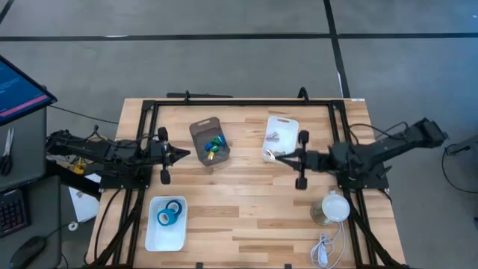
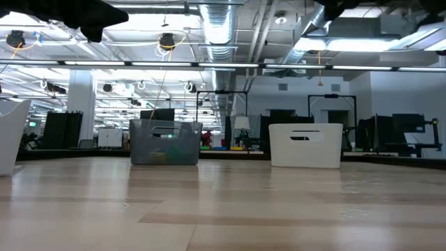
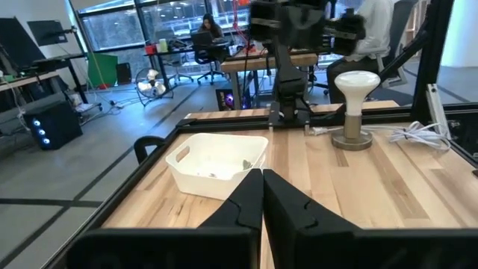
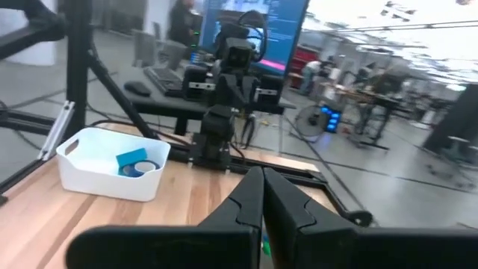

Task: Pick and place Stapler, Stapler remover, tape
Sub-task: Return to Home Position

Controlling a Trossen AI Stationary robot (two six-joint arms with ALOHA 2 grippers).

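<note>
Two blue tape rolls (image 1: pixel 170 214) lie in a white tray (image 1: pixel 153 240) near the table's near left edge; the right wrist view shows the tape (image 4: pixel 137 163) there too. A grey bin (image 1: pixel 200 128) at the table's middle far part holds small blue, yellow and green items (image 1: pixel 215 144). A white bin (image 1: pixel 282 121) to its right holds small grey metal pieces (image 1: pixel 273 137). My left gripper (image 1: pixel 187 155) hovers shut just left of the grey bin. My right gripper (image 1: pixel 278 157) hovers shut at the white bin's near edge. Both point at each other, high above the table.
A white-shaded lamp (image 1: pixel 334 208) stands near the table's right near part, its cable (image 1: pixel 323 250) coiled toward the near edge. A black frame (image 1: pixel 224 102) runs around the table. Bare wood lies between the arms and toward the near edge. People sit at desks in the room beyond.
</note>
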